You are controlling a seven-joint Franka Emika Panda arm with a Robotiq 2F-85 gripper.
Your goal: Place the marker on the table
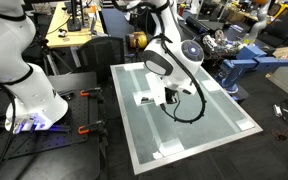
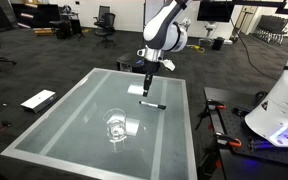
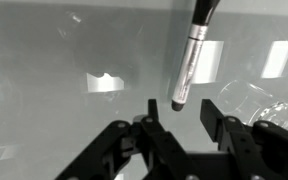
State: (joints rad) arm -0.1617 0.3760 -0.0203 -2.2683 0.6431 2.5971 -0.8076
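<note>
The marker (image 2: 152, 104) is a thin whitish-grey stick with a dark end. It lies flat on the pale glossy table (image 2: 74, 120). In the wrist view the marker (image 3: 191, 58) lies just beyond the fingertips and points toward the gap between them. My gripper (image 3: 179, 112) is open and empty. It hangs a little above the table, just behind the marker, in the second exterior view (image 2: 147, 88) (image 1: 169, 97). The marker is hidden behind the arm in the first exterior view.
A small clear cup (image 2: 117, 127) stands on the table nearer the front, and its rim shows in the wrist view (image 3: 249, 98). White square patches (image 2: 136, 89) (image 3: 104, 82) lie on the top. A black cable (image 1: 189, 112) loops under the wrist.
</note>
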